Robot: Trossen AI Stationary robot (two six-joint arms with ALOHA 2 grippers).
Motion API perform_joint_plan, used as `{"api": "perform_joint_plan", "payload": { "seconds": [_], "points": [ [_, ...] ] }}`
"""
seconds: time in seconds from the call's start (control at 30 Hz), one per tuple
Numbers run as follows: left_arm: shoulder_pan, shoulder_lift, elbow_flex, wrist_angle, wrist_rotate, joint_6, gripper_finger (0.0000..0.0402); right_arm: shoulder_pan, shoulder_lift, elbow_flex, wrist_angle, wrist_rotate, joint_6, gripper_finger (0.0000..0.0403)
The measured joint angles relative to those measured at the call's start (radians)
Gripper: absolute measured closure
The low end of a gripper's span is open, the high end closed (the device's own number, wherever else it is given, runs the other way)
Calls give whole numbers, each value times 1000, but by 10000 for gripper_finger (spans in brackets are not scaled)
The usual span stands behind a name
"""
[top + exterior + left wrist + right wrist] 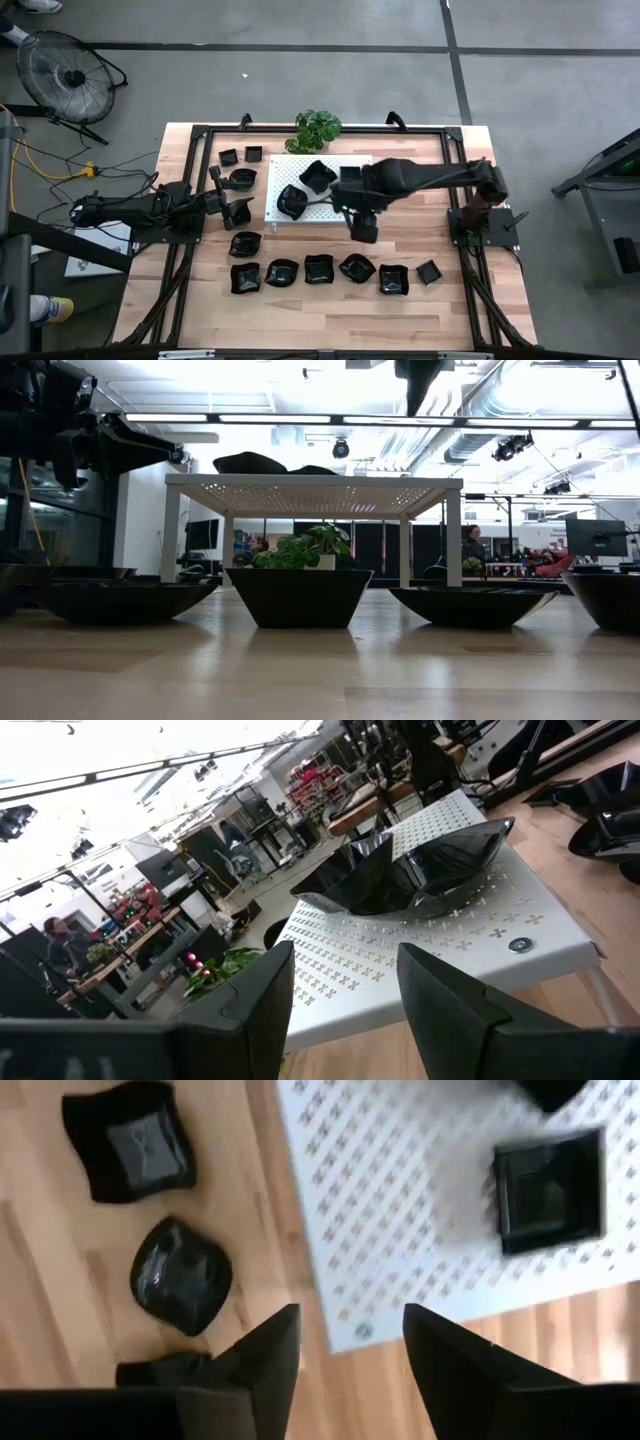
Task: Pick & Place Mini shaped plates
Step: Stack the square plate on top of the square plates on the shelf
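Three glossy black mini shaped plates lie on the white perforated board [312, 205]: a wavy one [318, 175], another [291, 200] and a square one [350, 178], which also shows in the right wrist view [548, 1192]. More plates sit on the wood, among them a row [319, 269] near the front edge. My right gripper [350, 1350] hovers open, pointing down, above the board's near right corner [362, 225], with nothing between its fingers. My left gripper [345, 1005] waits open and level, left of the board [235, 205], facing a plate on the board [400, 870].
A green potted plant [318, 128] stands behind the board. Several plates lie at the far left [243, 179] and left of the board [245, 243]. The board stands raised on legs [455, 535]. Black frame rails [470, 270] run along the table's sides.
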Motion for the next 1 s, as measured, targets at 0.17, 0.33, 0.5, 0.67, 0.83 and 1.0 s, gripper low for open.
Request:
{"api": "perform_joint_plan", "payload": {
  "seconds": [0.17, 0.33, 0.5, 0.67, 0.83, 1.0],
  "points": [
    [0, 0, 0, 0, 0, 0, 227, 30, -164, -286, 81, -46, 149, 222],
    [0, 0, 0, 0, 0, 0, 227, 40, -325, -577, 250, -143, 291, 222],
    [0, 0, 0, 0, 0, 0, 227, 69, -450, -793, 335, -268, 468, 222],
    [0, 0, 0, 0, -1, 0, 227, 88, -525, -955, 388, -370, 607, 222],
    [0, 0, 0, 0, -1, 0, 227, 113, -553, -1082, 406, -440, 436, 222],
    [0, 0, 0, 0, -1, 0, 227, 137, -558, -1204, 497, -461, 234, 222]
  ]
}}
